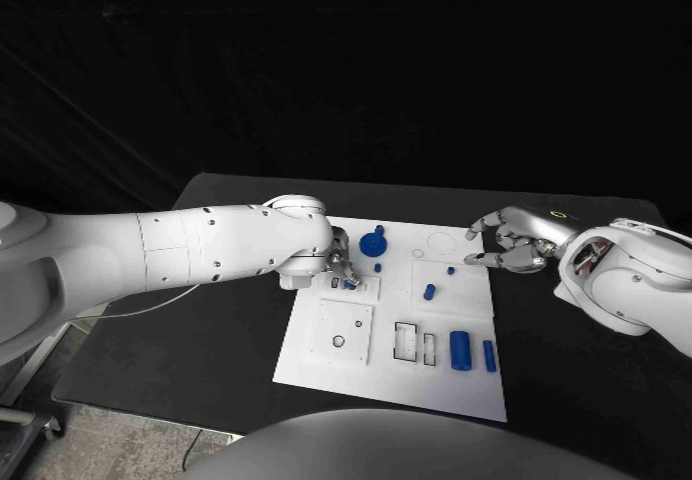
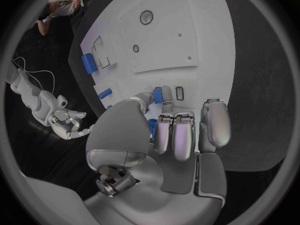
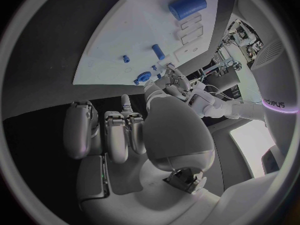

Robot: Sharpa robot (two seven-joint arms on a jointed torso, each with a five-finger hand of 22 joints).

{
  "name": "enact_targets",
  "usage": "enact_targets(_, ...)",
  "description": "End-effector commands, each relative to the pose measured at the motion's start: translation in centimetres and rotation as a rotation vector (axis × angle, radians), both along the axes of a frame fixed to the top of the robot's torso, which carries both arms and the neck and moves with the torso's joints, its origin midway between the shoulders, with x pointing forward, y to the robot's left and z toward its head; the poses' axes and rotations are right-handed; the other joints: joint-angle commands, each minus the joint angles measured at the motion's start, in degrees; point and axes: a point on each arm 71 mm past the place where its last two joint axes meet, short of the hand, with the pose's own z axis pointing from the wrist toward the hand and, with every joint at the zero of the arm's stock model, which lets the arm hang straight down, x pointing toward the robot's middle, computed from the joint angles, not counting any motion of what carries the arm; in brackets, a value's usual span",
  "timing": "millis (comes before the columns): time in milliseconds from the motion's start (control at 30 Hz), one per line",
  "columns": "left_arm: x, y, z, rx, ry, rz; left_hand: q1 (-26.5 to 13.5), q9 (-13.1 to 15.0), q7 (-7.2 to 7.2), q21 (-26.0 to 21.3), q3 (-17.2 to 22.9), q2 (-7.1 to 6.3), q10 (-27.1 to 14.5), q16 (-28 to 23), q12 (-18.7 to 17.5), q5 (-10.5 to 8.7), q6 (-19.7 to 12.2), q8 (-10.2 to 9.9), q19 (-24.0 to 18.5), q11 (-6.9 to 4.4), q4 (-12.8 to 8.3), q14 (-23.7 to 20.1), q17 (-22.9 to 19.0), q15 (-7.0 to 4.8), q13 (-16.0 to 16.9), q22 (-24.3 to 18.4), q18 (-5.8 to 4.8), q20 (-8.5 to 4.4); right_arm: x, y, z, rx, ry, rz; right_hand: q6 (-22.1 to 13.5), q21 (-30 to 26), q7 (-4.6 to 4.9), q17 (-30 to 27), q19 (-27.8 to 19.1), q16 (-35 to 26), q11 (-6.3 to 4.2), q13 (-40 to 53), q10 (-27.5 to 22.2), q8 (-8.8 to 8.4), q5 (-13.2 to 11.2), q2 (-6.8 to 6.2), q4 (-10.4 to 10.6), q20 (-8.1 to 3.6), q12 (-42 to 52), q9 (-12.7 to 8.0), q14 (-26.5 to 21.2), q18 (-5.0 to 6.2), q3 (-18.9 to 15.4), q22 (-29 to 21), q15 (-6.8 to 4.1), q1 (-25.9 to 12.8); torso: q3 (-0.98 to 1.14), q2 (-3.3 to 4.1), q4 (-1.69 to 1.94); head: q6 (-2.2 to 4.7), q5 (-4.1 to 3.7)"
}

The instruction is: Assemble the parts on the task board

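The left hand has its fingers pinched on what looks like a small blue part, low over the smooth white task board left of centre. The right hand, fingers curled around nothing, hovers off the board's upper right edge. A larger blue cylinder lies lower right

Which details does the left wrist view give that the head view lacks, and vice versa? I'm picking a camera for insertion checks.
Left wrist view: left hand pinching a small blue part beside a rectangular slot. Head view: the round blue part and a circle outline at the board's far end. Both: task board, large blue cylinder, right hand.
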Motion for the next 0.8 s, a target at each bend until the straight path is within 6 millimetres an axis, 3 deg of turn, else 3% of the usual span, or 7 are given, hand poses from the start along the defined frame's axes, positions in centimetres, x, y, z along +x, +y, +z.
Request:
enact_targets(33,-0.25,0.51,-0.45,0.063,0.022,0.025,-0.2,0.1,-0.08,-0.3,0.3,0.57,6.1,0.1,-0.1,-0.12,0.5,-0.3,0.0,0.01,-0.1,6.0,15.1,0.34,15.1,1.7,-0.02,-0.02,-0.02,0.02,-0.16,-0.011,0.011,0.001,0.3,-0.3,0.06,15.1,-0.4,0.2,0.45,15.1,6.0,-0.40,0.1,0.50,-0.2,0.17,0.2,-0.1,6.0,0.12,-0.3,10.3,0.55,0.1,0.00,0.03,0.00,-0.01,0.06)
enact_targets(800,-0.29,0.84,-0.47,0.062,0.019,0.034,-0.8,0.6,-0.11,-0.4,1.9,0.08,6.1,0.1,-0.1,0.24,0.8,-0.5,0.0,-0.01,-1.0,6.0,15.1,0.33,15.1,1.9,-0.02,-0.01,0.02,-0.07,-0.22,-0.013,0.012,-0.005,0.3,-0.3,0.08,15.1,-0.5,0.2,0.47,15.1,6.0,-0.44,0.2,0.57,-0.3,0.18,0.2,-0.1,6.0,0.13,-0.2,10.3,0.56,0.1,-0.02,0.04,-0.03,-0.01,0.17)
